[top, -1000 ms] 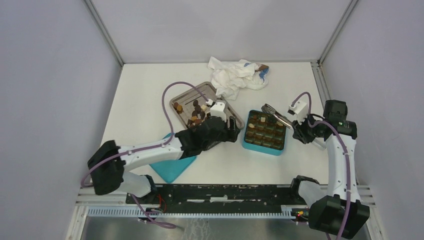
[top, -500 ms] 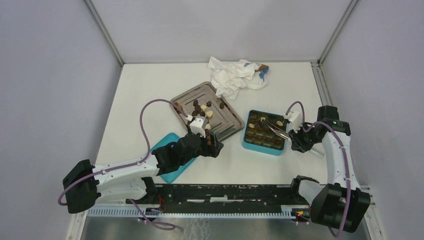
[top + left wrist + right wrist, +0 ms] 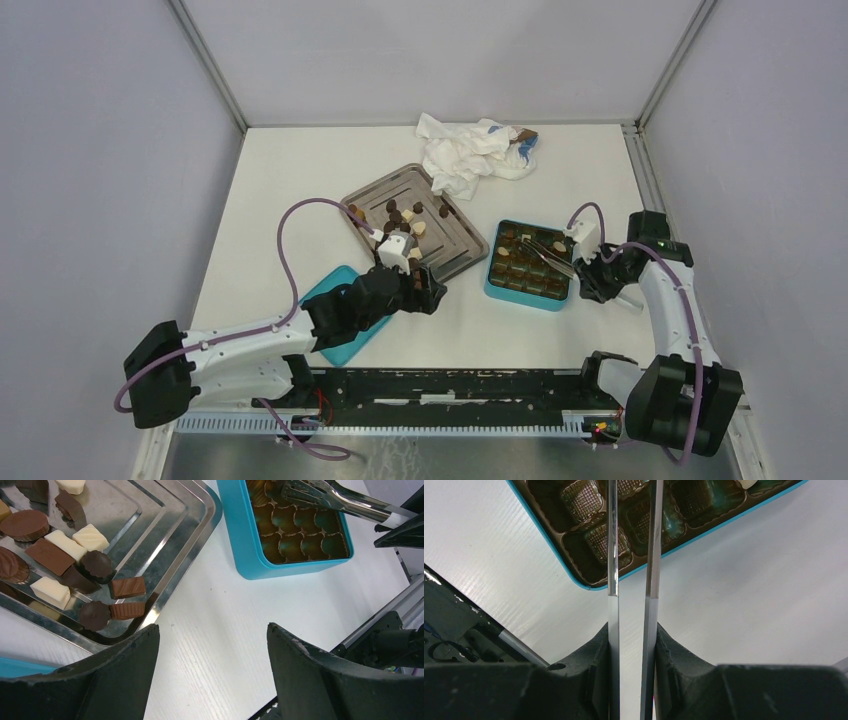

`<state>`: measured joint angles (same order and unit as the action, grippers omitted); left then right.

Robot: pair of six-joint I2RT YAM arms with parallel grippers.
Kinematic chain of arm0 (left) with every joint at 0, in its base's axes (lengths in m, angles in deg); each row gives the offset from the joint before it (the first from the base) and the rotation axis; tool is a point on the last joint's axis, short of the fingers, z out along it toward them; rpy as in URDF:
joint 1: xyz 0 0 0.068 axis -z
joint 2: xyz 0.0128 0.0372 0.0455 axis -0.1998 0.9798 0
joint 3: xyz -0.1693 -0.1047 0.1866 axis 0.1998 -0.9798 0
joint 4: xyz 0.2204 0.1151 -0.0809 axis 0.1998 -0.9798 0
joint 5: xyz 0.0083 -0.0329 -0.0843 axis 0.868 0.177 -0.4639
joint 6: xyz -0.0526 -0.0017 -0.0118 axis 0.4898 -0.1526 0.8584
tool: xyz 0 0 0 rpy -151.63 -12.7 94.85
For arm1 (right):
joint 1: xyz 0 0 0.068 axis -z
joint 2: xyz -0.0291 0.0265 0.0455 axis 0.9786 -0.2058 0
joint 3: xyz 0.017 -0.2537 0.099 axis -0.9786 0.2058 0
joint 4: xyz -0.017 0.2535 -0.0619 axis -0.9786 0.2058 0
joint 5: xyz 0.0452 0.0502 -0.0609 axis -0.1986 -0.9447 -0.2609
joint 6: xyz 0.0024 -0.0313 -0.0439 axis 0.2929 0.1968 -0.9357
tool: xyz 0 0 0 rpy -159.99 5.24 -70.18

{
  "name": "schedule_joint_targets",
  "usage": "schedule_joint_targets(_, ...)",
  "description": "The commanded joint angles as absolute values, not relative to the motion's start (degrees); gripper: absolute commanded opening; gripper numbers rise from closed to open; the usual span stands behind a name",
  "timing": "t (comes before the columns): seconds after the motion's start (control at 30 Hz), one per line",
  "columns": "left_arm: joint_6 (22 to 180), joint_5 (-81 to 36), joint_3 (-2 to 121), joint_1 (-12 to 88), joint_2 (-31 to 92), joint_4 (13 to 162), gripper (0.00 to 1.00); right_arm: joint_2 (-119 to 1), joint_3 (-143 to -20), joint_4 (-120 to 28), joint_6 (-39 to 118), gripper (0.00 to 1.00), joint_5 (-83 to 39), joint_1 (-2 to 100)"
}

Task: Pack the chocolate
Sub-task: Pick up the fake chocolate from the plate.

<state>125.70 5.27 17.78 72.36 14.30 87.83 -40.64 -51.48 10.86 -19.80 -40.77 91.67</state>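
Roughly fifteen chocolate pieces (image 3: 65, 544) lay on the one steel tray (image 3: 159, 515). The left gripper (image 3: 212, 637) hung wide and empty over the tray's near corner. Right of the tray, the right gripper (image 3: 632, 636) clamped one pair of tongs (image 3: 612, 555) over one teal box (image 3: 241, 545).

White arms (image 3: 250, 345) carry black joints (image 3: 160, 375), a black left gripper (image 3: 211, 630) and right gripper (image 3: 631, 627), and purple cables (image 3: 283, 235)

No text, label, brand or number can be read anywhere; the blue marks on the far white cloth (image 3: 468, 157) are too small to make out.
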Motion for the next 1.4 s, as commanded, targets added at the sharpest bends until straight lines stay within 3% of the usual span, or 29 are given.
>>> schedule_joint_targets(0.0,127.62,7.03,17.64,72.46,12.74,88.92,0.84,-40.65,-51.56,7.82,-18.57,0.33,-41.53,91.14)
schedule_joint_targets(0.27,127.55,6.95,17.83,72.47,12.40,88.78,0.84,-40.65,-51.72,7.39,-18.22,0.43,-41.42,90.87)
schedule_joint_targets(0.53,125.74,6.88,19.36,72.41,10.41,87.51,0.86,-39.27,-54.72,9.49,-20.42,0.41,-46.69,90.87)
schedule_joint_targets(0.7,118.77,5.42,28.89,68.95,9.77,79.06,0.99,-38.75,-57.11,10.41,-23.19,0.41,-52.99,89.48)
schedule_joint_targets(0.87,114.32,-3.40,39.92,60.01,9.66,70.90,1.00,-39.66,-59.56,7.97,-22.10,0.40,-57.15,83.15)
schedule_joint_targets(1.03,104.96,5.42,49.20,58.17,11.76,60.01,1.00,-42.03,-62.77,-0.02,-15.24,0.41,-51.90,71.60)
schedule_joint_targets(1.37,95.17,22.75,39.88,57.99,6.87,59.84,1.00,-59.25,-76.94,-3.23,-8.58,0.41,-30.29,54.90)
